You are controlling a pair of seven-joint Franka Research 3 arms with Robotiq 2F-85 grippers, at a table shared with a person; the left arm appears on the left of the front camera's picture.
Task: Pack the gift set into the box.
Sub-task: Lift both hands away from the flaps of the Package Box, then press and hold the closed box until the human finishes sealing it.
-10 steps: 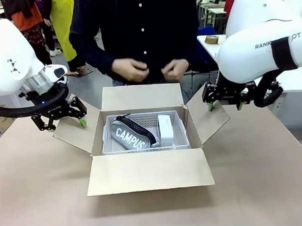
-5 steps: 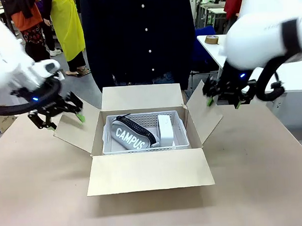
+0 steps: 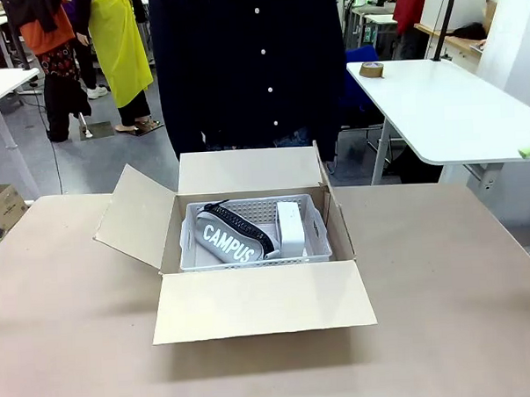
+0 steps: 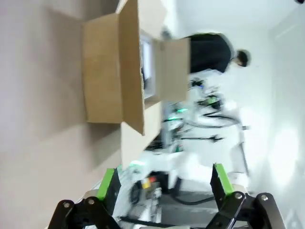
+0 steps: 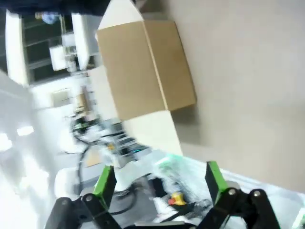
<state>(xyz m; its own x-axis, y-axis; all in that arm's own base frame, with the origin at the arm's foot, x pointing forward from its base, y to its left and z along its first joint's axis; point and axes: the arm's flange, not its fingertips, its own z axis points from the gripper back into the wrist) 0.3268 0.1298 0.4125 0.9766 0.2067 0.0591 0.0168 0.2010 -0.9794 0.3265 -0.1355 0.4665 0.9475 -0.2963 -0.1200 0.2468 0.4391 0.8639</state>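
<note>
- Sitting mid way across the table [image 3: 69, 348], box [image 3: 261, 311] is open: near flap flat out, left flap splayed, right flap almost upright.
- Tray [image 3: 317, 242] is inside the box, with CAMPUS item [image 3: 227, 240] in its left part and carton [image 3: 290, 228] just right of it.
- Left gripper [image 4: 164, 179]: fingers wide apart, nothing held.
- Right gripper [image 5: 158, 174]: fingers wide apart, nothing held.
- Person [image 3: 242, 68] stands at the far edge.
</note>
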